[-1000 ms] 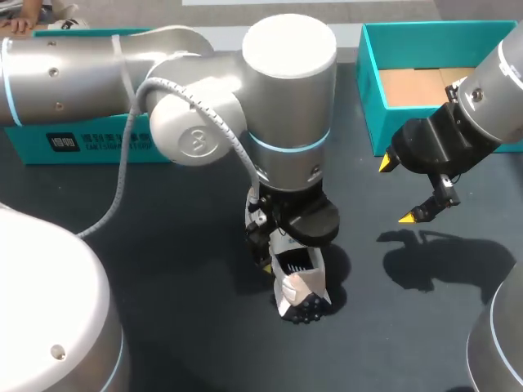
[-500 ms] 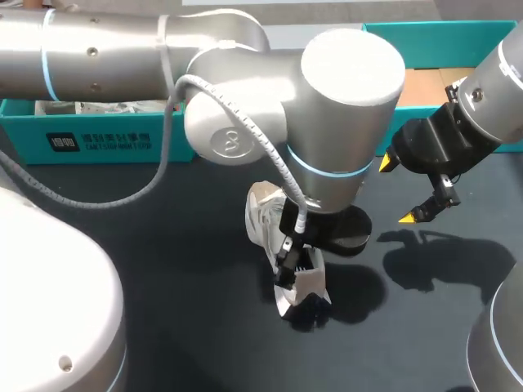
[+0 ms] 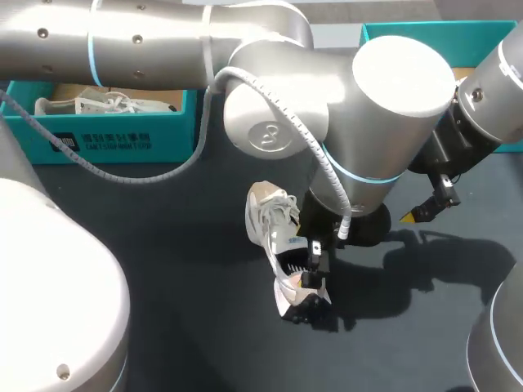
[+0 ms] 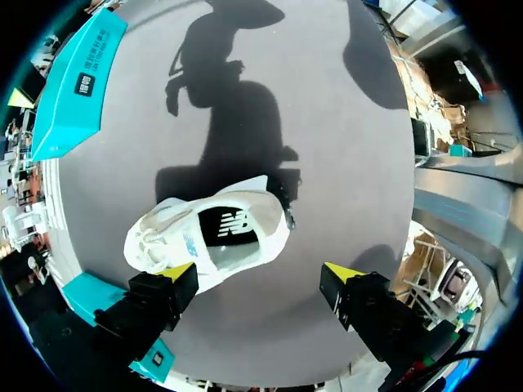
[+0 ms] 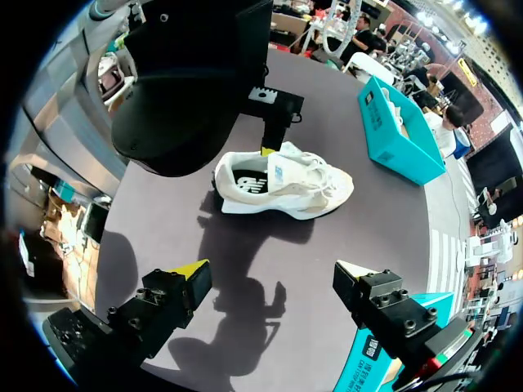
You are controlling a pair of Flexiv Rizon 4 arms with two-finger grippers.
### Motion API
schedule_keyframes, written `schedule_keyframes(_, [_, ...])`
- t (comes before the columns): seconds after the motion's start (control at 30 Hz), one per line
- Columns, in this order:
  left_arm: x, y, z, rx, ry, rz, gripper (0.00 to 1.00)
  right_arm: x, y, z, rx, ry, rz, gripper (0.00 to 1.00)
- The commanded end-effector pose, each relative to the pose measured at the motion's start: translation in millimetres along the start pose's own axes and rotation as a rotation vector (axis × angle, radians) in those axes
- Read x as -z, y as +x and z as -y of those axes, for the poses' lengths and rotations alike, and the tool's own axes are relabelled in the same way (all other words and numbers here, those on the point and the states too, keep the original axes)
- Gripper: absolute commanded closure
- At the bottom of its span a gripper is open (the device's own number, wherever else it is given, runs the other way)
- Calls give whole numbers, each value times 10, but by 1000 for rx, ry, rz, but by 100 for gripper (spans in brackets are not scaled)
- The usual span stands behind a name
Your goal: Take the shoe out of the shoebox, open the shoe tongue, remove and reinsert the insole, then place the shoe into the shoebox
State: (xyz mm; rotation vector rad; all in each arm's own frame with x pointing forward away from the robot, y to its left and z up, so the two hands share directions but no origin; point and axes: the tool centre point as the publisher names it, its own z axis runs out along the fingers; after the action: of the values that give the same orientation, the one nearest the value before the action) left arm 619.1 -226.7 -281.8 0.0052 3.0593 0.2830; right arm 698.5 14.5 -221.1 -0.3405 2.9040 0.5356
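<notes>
A white sneaker (image 3: 274, 233) rests on the dark table near the middle, laces to the far end, with its dark insole (image 4: 233, 224) showing in the opening. My left gripper (image 4: 260, 273) hangs open just above it, at the heel end; one finger (image 4: 163, 290) is beside the shoe's side and the other is off over bare table. It holds nothing. My right gripper (image 5: 271, 271) is open and empty, to the right of the shoe and apart from it. In the head view only one of its yellow fingertips (image 3: 409, 217) shows past the left arm. The shoe (image 5: 282, 184) lies to the left of the right gripper.
A teal shoebox (image 3: 106, 135) at the back left holds another white shoe (image 3: 98, 104). A second teal box (image 3: 384, 37) stands at the back right, mostly behind my left arm's wrist. That bulky left arm (image 3: 392, 106) spans the table's middle.
My left arm has swung to the right, carrying its wrist off the shoe's top so that the laces and the left box show. The shoe and the right arm have stayed put.
</notes>
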Motion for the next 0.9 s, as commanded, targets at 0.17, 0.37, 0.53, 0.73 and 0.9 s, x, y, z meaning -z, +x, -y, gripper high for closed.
schedule_keyframes(0.17, [-213,60,-45,147,192,47,0,-12,2,-6,-1,3,1,0])
schedule_keyframes(0.37, [-354,67,16,163,191,19,4,-12,2,-6,-1,3,1,0])
schedule_keyframes(0.53, [-532,66,125,168,185,-10,20,-12,2,-6,-1,3,1,0])
schedule_keyframes(0.73, [-663,140,217,174,201,-3,29,-12,2,-6,-1,3,1,0])
schedule_keyframes(0.9, [-705,230,217,188,213,-30,27,-12,2,-6,-1,3,1,0])
